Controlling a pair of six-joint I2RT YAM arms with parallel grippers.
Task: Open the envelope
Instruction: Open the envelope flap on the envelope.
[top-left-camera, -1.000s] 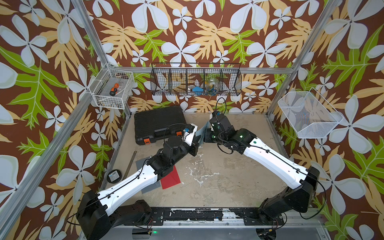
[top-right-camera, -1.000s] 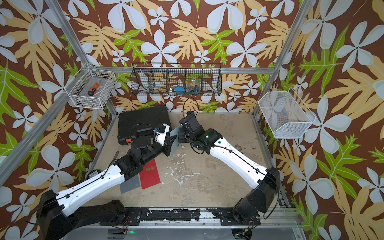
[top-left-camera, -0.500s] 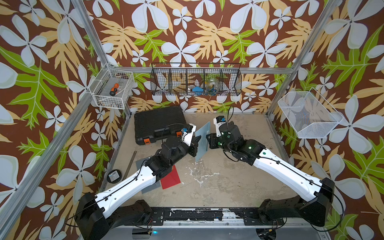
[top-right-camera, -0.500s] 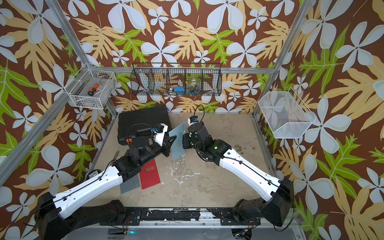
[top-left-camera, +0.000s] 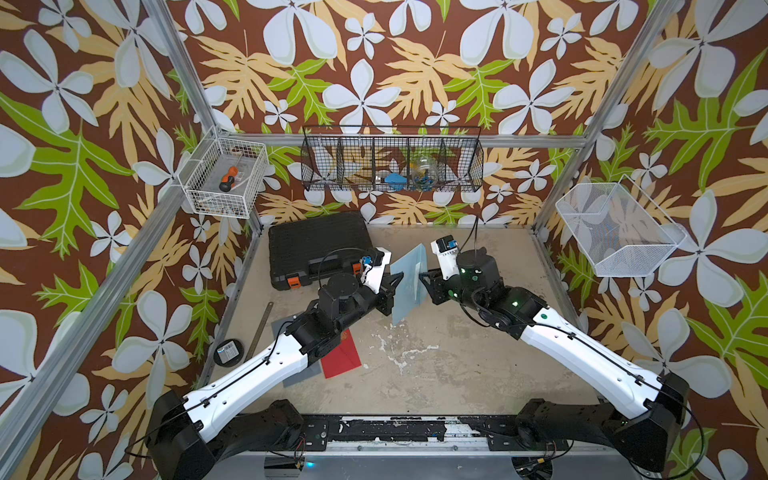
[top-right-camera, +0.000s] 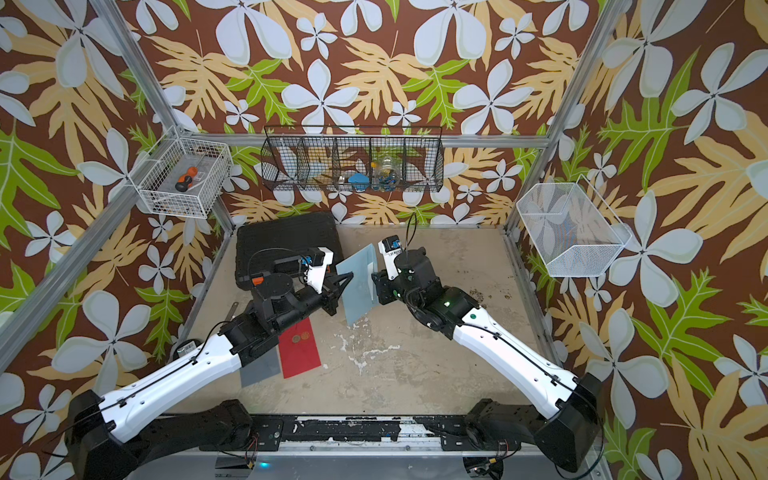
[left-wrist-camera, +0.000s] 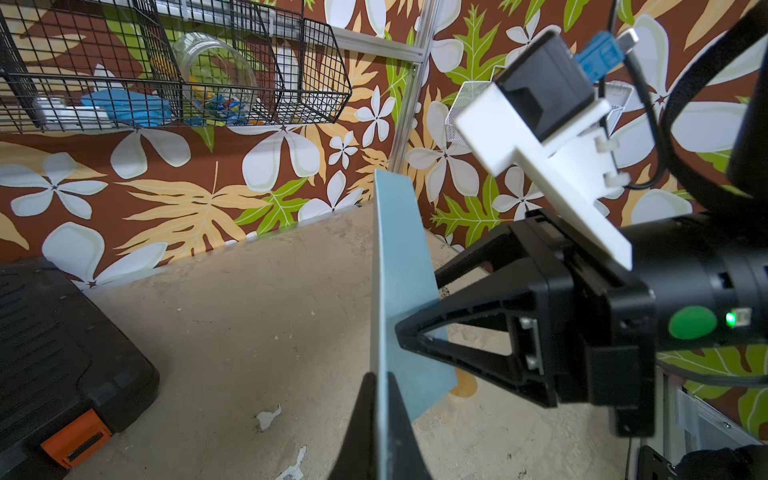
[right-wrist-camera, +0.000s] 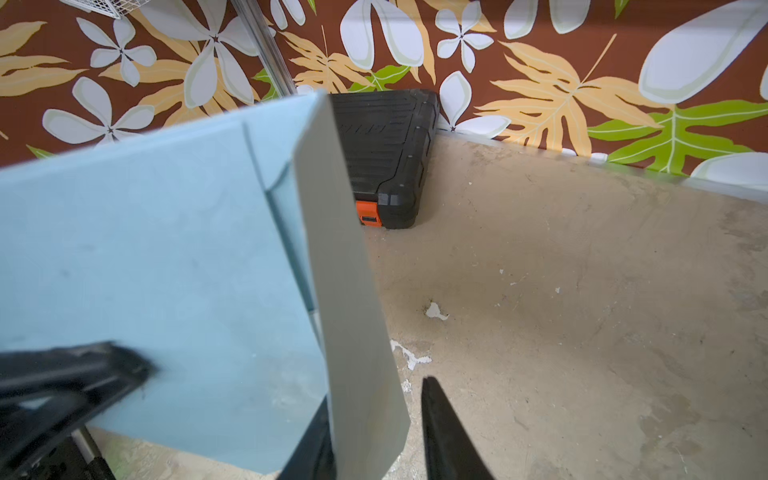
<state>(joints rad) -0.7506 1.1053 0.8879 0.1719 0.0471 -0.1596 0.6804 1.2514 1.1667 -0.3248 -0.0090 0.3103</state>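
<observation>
You have the pale blue paper envelope (top-left-camera: 409, 282) held upright above the scuffed beige table (top-left-camera: 457, 374), between the two arms, in both top views. Your left gripper (left-wrist-camera: 380, 399) is clamped tight on the envelope's thin edge. Your right gripper (right-wrist-camera: 374, 432) stands partly open, its black fingers (right-wrist-camera: 446, 436) straddling the stiff lifted flap (right-wrist-camera: 345, 291) without pinching it. The right wrist view shows that flap folded away from the envelope body; the top views show it too. Behind it sits a ribbed black plastic case (top-left-camera: 318, 245) with orange latches. The black wire basket (top-left-camera: 392, 164) holds a clear jar and a blue item; the white wire basket (top-left-camera: 226, 176) holds an orange-handled screwdriver. A red envelope (top-right-camera: 299, 347) lies flat.
</observation>
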